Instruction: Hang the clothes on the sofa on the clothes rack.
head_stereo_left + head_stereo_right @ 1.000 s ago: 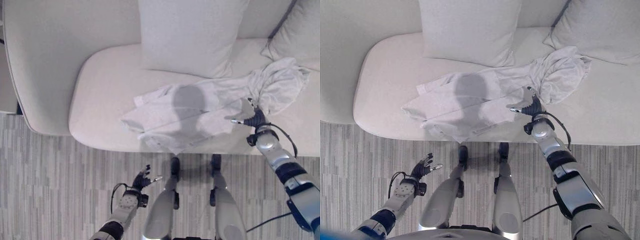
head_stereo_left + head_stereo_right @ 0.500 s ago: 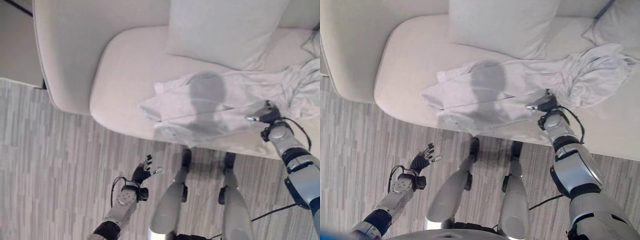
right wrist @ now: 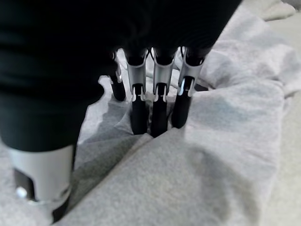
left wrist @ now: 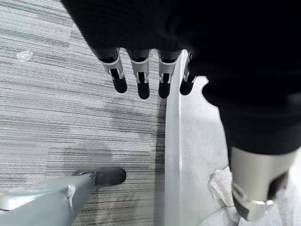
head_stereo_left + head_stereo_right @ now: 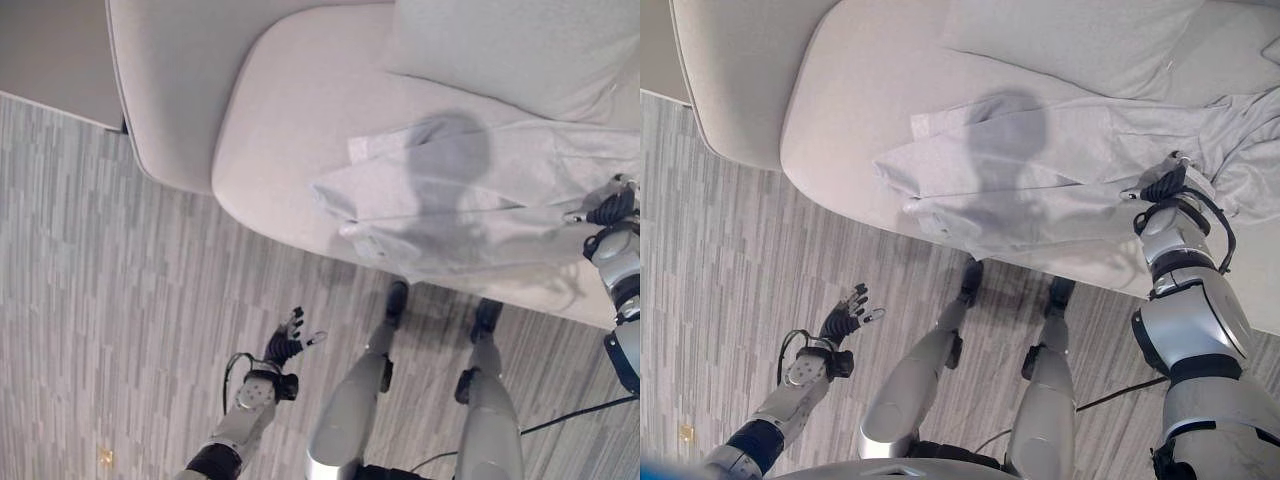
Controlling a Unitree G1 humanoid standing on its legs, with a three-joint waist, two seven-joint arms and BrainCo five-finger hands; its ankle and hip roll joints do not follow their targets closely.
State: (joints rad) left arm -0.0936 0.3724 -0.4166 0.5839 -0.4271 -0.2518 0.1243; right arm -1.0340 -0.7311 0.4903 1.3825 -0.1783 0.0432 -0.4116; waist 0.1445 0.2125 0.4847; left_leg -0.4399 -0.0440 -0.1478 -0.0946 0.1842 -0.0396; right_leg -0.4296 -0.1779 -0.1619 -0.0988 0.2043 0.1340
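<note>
Right now the right robot hand (image 5: 1164, 182) is down on the pale grey garment (image 5: 1040, 180) that lies spread over the front of the sofa (image 5: 270, 110) seat. In its own wrist view the fingers (image 3: 159, 110) point straight down with their dark tips pushed into a fold of the cloth; they look straight rather than curled, so I'd say this robot hand is pressing on the fabric and has not closed round it. The thumb sits apart and does not appear to pinch anything.

The left robot hand (image 5: 287, 345) hangs low over the striped floor (image 5: 110, 300), well apart from the sofa, fingers relaxed and spread, holding nothing.

The garment stretches from the right robot hand across the seat toward the robot's left, one edge drooping over the cushion's front lip, the rest bunched up on the far right. A large pillow (image 5: 520, 50) leans on the backrest just behind it, touching or overlapping the cloth's upper edge.

It looks like soft, light knit: it will sag, fold and slide, with no stiffness to help. A flat press will likely only drag it. Gathering a thick fold, near the collar or shoulder if that can be found in the bunched part, seems the safer hold for getting it onto a rack.
</note>
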